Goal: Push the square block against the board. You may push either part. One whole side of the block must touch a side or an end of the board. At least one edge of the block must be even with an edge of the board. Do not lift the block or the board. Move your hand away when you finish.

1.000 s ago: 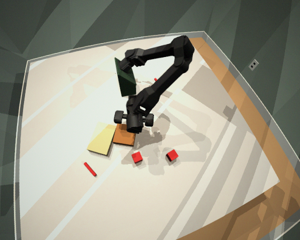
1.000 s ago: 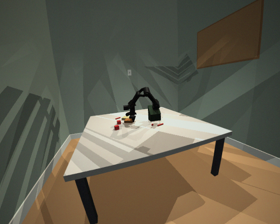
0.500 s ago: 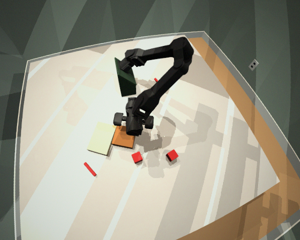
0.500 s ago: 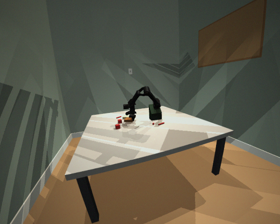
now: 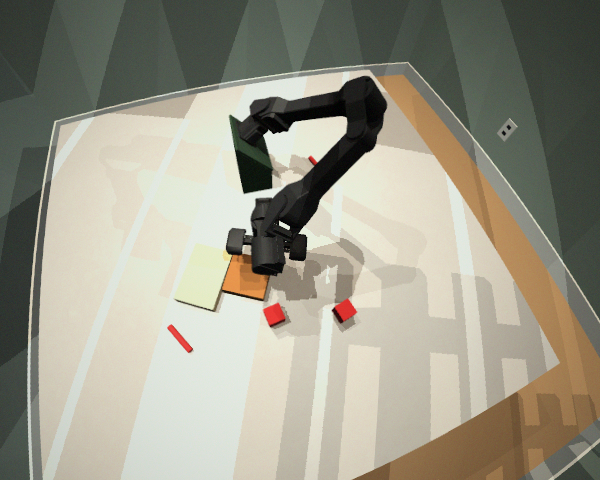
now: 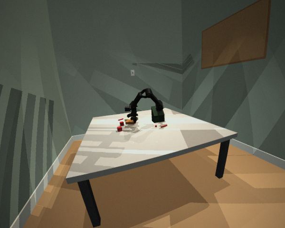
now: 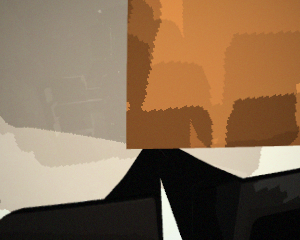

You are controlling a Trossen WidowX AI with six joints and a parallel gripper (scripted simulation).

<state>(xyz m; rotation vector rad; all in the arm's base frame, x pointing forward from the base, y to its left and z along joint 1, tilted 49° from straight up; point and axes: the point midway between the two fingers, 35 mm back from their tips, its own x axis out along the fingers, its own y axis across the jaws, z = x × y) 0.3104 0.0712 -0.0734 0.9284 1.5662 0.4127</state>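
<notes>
The orange square block (image 5: 244,284) (image 6: 129,121) (image 7: 215,75) lies flat on the table. Its left side lies along the right side of the pale yellow board (image 5: 201,277). Their far ends look close to even; I cannot tell whether they are flush. My gripper (image 5: 263,266) (image 6: 134,119) (image 7: 155,148) is shut and empty. It points down at the block's far right edge, with the fingertips touching that edge in the wrist view. The arm hides the block's far corner in the top view.
A dark green box (image 5: 251,160) (image 6: 157,114) stands behind the arm. Two red cubes (image 5: 274,314) (image 5: 344,310) lie in front of the block, a red stick (image 5: 179,338) lies in front of the board, and a small red piece (image 5: 312,160) lies by the box.
</notes>
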